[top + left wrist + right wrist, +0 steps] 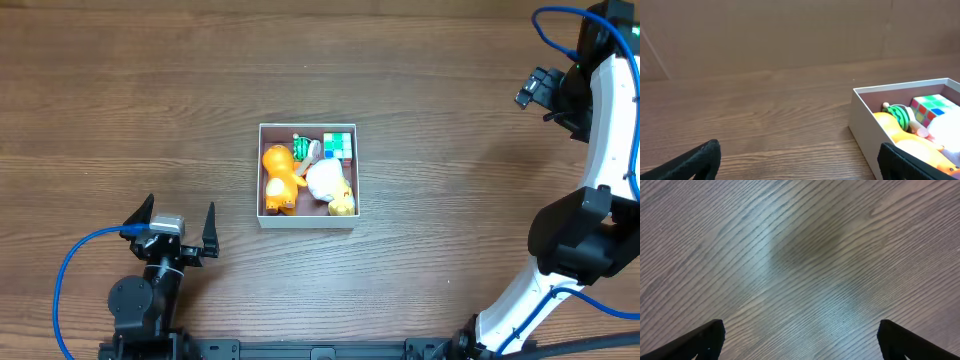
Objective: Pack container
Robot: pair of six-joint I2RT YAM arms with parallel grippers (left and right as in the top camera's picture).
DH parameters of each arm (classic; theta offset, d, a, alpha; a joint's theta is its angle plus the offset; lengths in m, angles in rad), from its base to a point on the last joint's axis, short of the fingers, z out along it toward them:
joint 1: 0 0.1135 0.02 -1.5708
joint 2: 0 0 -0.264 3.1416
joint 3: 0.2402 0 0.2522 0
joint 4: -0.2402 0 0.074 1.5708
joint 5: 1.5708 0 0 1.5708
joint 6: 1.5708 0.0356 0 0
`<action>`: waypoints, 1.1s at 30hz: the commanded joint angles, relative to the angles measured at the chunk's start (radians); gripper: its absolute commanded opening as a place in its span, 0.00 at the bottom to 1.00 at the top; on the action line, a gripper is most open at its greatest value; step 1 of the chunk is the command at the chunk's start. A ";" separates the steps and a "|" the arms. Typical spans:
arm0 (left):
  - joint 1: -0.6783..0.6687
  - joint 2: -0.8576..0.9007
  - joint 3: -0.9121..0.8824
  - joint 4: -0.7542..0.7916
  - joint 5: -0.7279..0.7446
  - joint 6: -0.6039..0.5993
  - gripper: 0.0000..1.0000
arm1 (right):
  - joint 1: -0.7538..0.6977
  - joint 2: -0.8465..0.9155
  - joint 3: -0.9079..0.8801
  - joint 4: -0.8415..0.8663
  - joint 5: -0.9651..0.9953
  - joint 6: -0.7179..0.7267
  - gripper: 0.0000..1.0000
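The container (262,170) is a square white box with a mauve inside at the table's middle. It holds an orange toy (279,176), a white toy (324,180), a yellow toy (342,206), a coloured cube (339,145) and a green striped toy (301,146). In the left wrist view the container (862,122) is at the right, with the cube (931,108) and green toy (899,116) inside. My left gripper (172,226) is open and empty, to the container's lower left. My right gripper (533,88) is raised at the far right; its fingers (800,340) are open over bare wood.
The wooden table (450,190) surrounds the container on all sides. The right arm's white body (575,240) rises along the right edge. A blue cable (75,280) loops by the left arm's base.
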 commanded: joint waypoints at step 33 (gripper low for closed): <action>0.005 -0.011 -0.007 0.007 0.008 0.022 1.00 | 0.013 -0.170 -0.014 0.127 0.044 0.001 1.00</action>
